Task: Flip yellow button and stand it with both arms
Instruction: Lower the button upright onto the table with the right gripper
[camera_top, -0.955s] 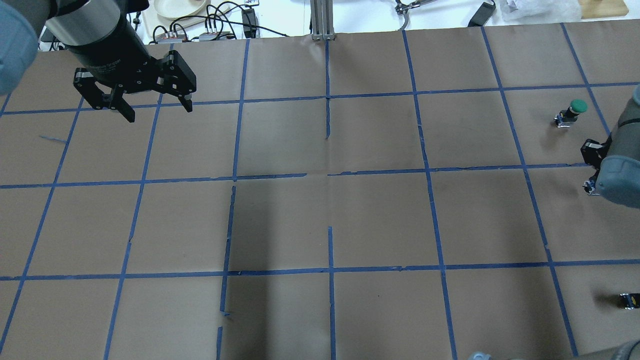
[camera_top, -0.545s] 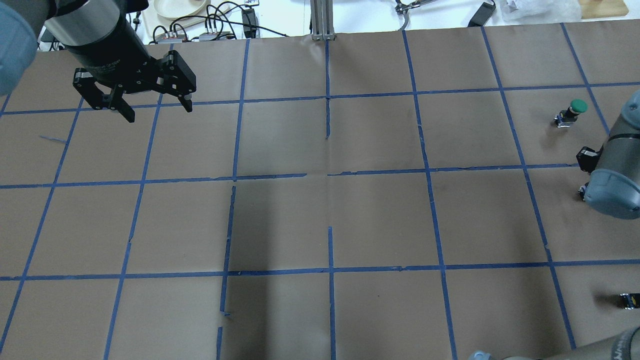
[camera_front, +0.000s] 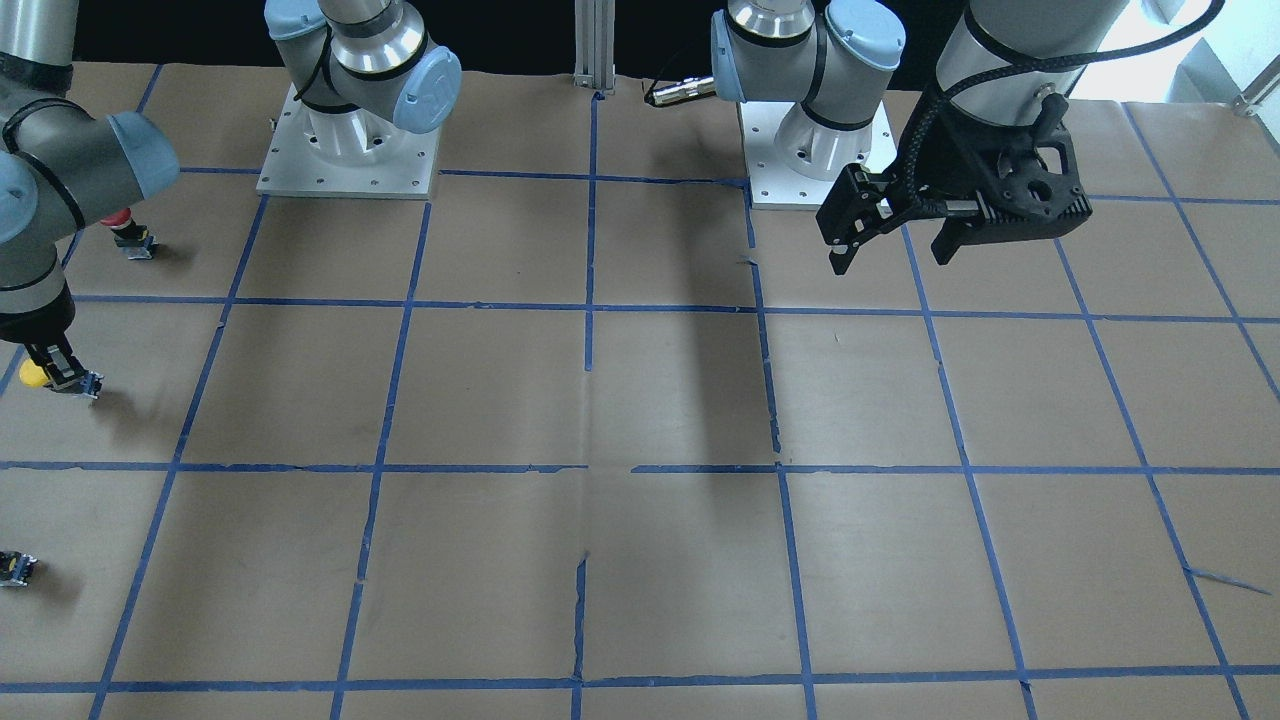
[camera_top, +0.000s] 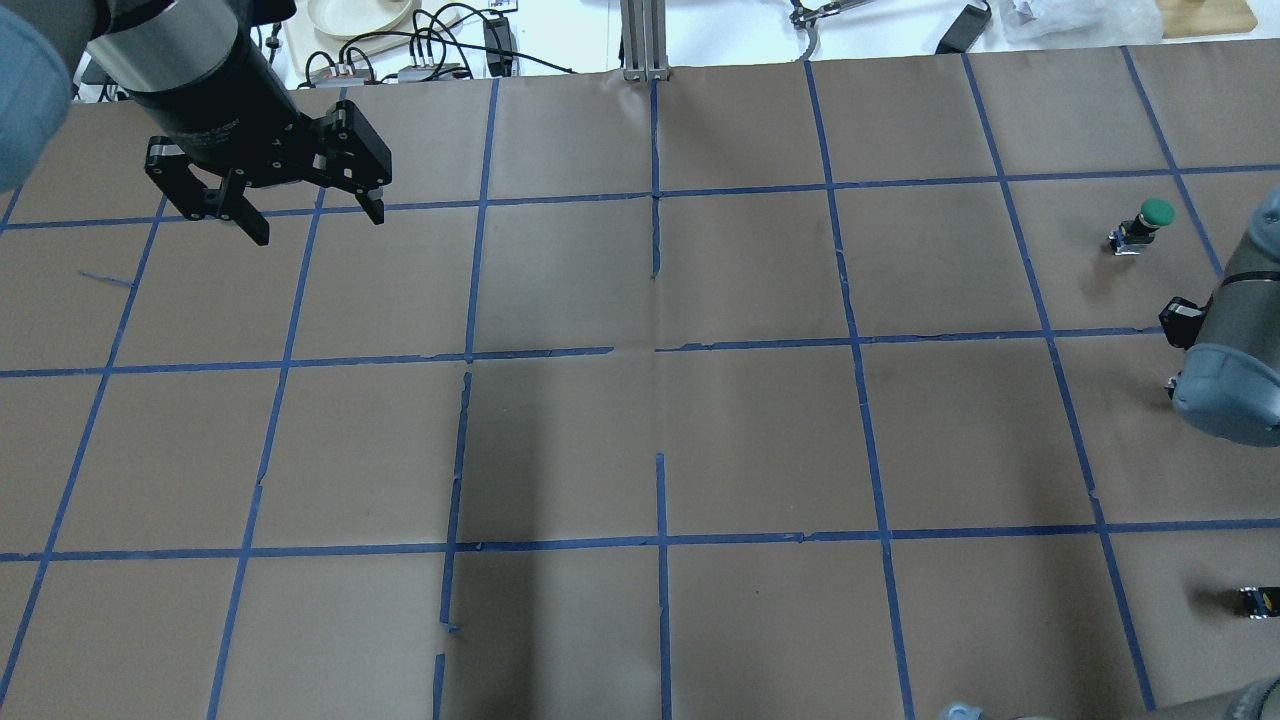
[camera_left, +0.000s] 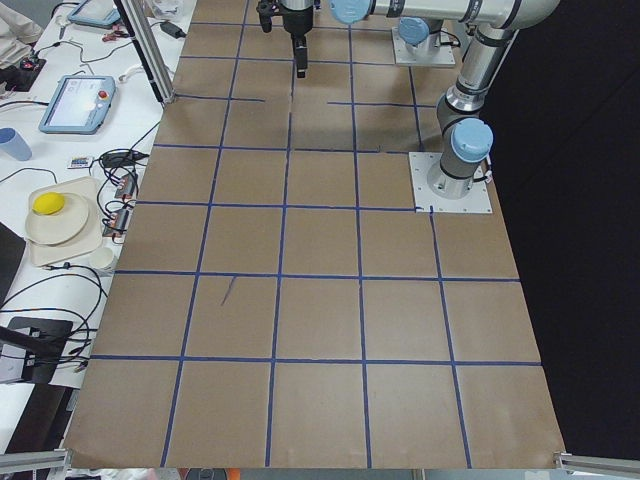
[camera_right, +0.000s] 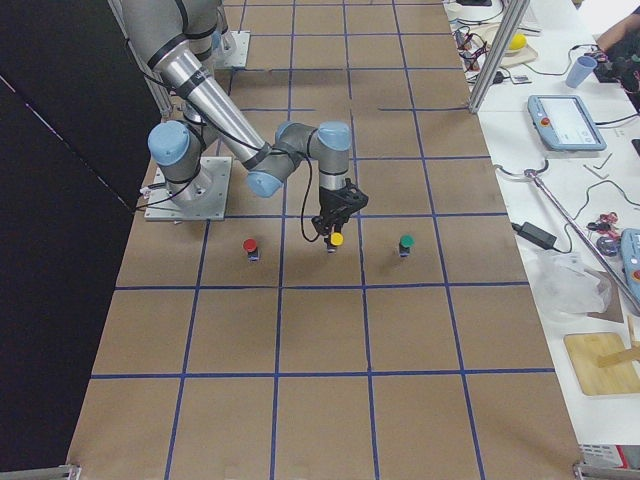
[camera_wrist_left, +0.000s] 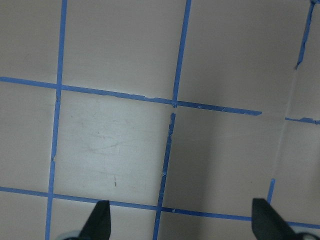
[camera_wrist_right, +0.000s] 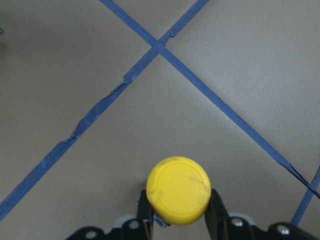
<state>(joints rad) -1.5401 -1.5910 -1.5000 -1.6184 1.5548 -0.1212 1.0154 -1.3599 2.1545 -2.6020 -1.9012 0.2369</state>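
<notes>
The yellow button (camera_wrist_right: 178, 190) has a round yellow cap and sits between the black fingers of my right gripper (camera_wrist_right: 177, 212), which is shut on its body. In the front-facing view the right gripper (camera_front: 60, 368) holds the button (camera_front: 32, 373) on its side, cap outward, at the picture's left edge, low over the paper. It also shows in the exterior right view (camera_right: 337, 239). In the overhead view the right arm hides the button. My left gripper (camera_top: 320, 228) is open and empty, hovering high over the far left squares, and also shows in the front-facing view (camera_front: 890, 260).
A green-capped button (camera_top: 1140, 225) stands beyond the right gripper. A red-capped button (camera_front: 125, 230) stands on the robot's side of it. The red-capped button's small dark base with a yellow spot (camera_top: 1258, 600) lies near the right edge. Brown paper with a blue tape grid (camera_top: 660, 360) covers the table.
The right arm's elbow has shifted slightly left and toward the robot in the overhead view. The left arm and its open gripper have not moved.
</notes>
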